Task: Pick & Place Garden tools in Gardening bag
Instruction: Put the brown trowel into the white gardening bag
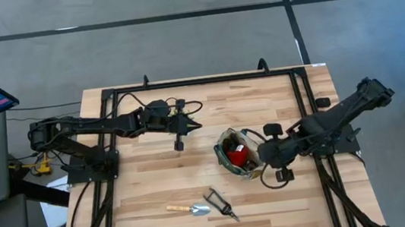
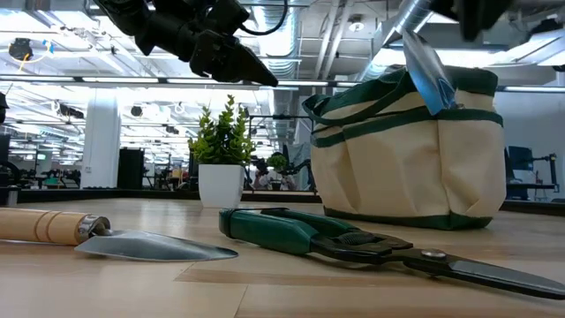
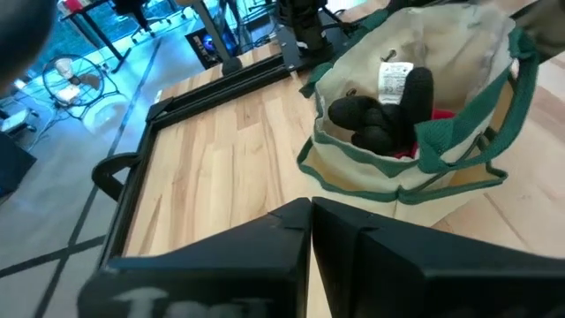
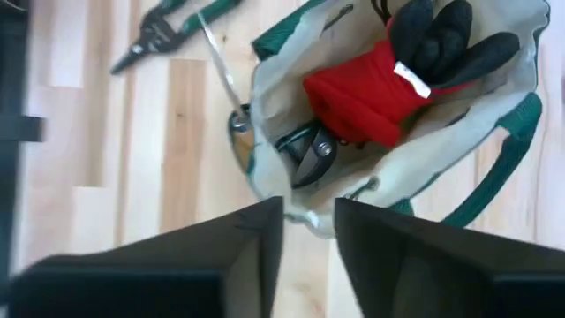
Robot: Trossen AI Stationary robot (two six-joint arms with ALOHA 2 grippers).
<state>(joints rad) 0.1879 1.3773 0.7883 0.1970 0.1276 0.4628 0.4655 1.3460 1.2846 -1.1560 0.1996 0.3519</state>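
Note:
The beige gardening bag with green trim (image 1: 221,146) stands upright right of the table's middle, mouth up. Inside lie a red-and-black piece (image 4: 362,88) and grey-black pruners (image 4: 309,155). A silver trowel (image 4: 221,71) stands in the bag's outer side, its blade sticking up (image 2: 428,66). A wooden-handled trowel (image 1: 186,208) and green-handled shears (image 1: 220,203) lie flat near the table's front edge. My right gripper (image 4: 309,221) hovers over the bag's right rim, slightly open and empty. My left gripper (image 1: 192,124) is shut and empty, raised to the left of the bag.
A black frame (image 1: 199,83) runs along the table's far, left and right edges. A small potted plant (image 2: 221,150) shows behind the tools in the low view. Bare wood (image 1: 156,172) lies between the bag and the left arm.

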